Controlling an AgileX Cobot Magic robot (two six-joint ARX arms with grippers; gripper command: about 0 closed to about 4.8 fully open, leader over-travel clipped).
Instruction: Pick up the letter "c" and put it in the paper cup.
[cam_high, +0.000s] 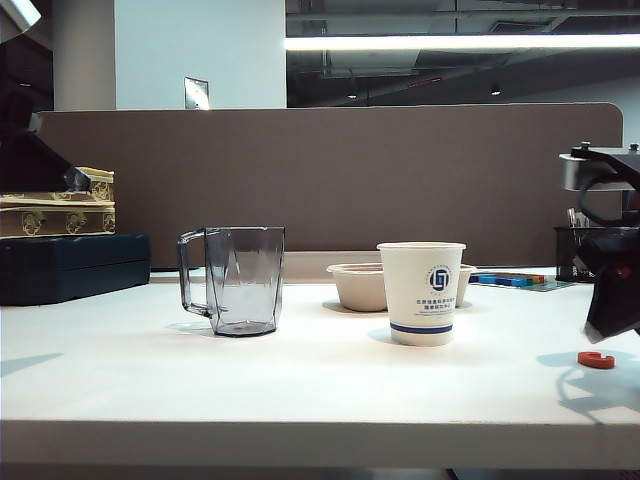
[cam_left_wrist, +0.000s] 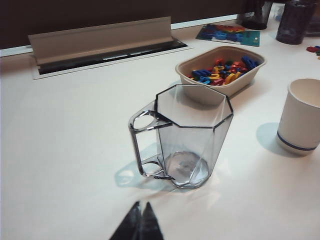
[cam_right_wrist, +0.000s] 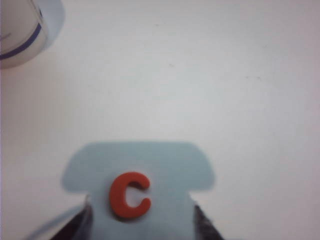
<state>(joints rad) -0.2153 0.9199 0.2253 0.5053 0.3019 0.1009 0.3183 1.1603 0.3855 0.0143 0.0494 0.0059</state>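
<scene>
White desk (cam_high: 300, 390): right gripper (cam_right_wrist: 142, 220), jaws part open, hovers above the flat letter "c" (cam_right_wrist: 129, 195) beside the paper cup (cam_high: 421, 293); left gripper (cam_left_wrist: 140, 225), jaws closed, empty, faces the mug (cam_left_wrist: 185, 135).

black right pincer (cam_high: 612, 300) under a grey wrist housing; left pincer (cam_left_wrist: 138, 225) tips black.

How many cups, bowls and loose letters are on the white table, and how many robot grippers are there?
Paper cup: 1
Clear mug: 1
Beige bowl full of coloured letters: 1
Loose red letter "c": 1
Grippers: 2, the left gripper shut near the mug, the right gripper part open above the letter
Total: 6
</scene>
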